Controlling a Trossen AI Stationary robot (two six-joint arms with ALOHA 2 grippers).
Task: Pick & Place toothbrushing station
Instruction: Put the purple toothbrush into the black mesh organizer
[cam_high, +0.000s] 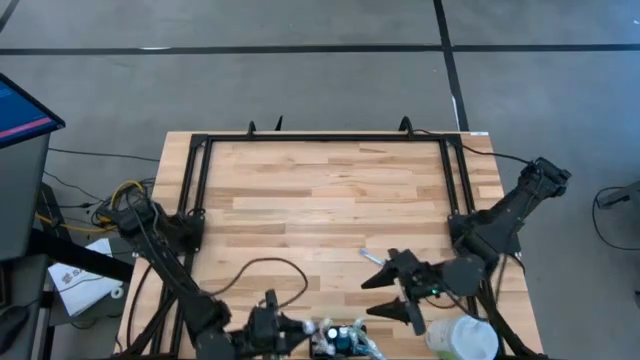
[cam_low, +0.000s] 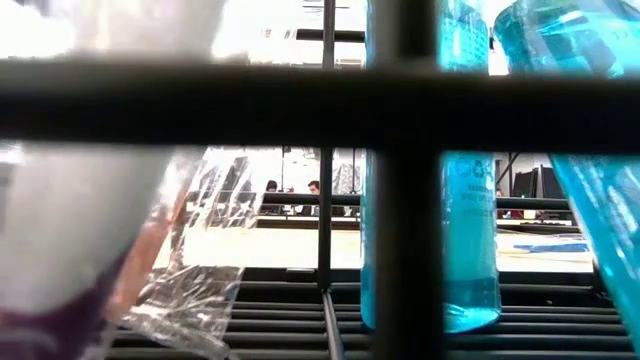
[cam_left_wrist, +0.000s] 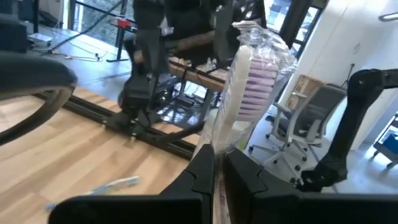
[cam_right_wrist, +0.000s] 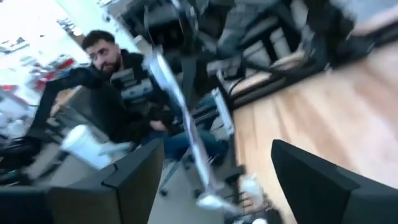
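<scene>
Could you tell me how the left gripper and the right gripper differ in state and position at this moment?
The left gripper is shut on a wrapped toothbrush, while the right gripper is open and holds nothing. The left gripper sits at the table's near edge toward the left arm's side, whereas the right gripper is farther onto the wood on the right arm's side, beside a white cup. Both are dark, two-fingered and near the table's near edge.

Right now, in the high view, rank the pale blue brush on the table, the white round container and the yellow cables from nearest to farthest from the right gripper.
From the open right gripper:
1. pale blue brush, on the wood just beside its fingers.
2. white round container, at the table's right corner.
3. yellow cables, off the table's left edge.
</scene>
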